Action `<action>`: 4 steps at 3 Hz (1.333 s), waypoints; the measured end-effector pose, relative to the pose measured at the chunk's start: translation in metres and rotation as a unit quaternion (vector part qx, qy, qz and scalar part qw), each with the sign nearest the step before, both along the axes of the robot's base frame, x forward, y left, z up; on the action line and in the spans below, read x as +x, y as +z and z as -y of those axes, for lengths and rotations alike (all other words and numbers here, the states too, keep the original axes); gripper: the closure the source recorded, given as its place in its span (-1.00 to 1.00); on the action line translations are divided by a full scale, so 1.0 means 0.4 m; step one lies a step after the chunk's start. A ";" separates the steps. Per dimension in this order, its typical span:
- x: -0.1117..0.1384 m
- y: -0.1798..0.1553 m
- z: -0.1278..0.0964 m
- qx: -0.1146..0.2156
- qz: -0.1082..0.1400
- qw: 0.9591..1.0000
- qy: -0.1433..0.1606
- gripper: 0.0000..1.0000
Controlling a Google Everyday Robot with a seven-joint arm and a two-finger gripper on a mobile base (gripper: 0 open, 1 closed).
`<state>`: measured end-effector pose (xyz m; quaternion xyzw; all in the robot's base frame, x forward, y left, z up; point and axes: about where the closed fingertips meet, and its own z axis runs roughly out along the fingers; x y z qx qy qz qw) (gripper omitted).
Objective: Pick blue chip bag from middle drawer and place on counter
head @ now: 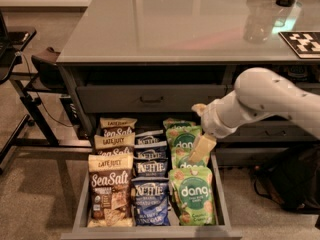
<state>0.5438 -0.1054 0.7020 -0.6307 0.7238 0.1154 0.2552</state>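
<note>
The middle drawer [150, 232] is pulled open below the counter [165, 24]. Blue Kettle chip bags stand in its middle column, one behind another: front [150, 202], middle [151, 167], back [150, 139]. Brown Sea Salt bags [111, 190] fill the left column and green dang bags [192, 199] the right. My gripper [201, 149] reaches in from the right on a white arm [260, 101]. It hangs over the middle dang bags, just right of the Kettle column, and holds nothing that I can see.
A closed grey drawer with a bar handle [151, 100] sits above the open one. A clear cup [260, 21] and a marker tag [304, 43] are on the counter's right. A black chair and frame [30, 84] stand left, and a dark bag [292, 179] right.
</note>
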 end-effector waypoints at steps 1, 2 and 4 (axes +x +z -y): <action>0.020 -0.146 -0.068 0.019 -0.042 0.999 0.021 -1.00; 0.018 -0.254 -0.114 0.037 -0.060 0.997 0.020 -1.00; 0.033 -0.406 -0.244 0.105 -0.047 0.993 0.005 -1.00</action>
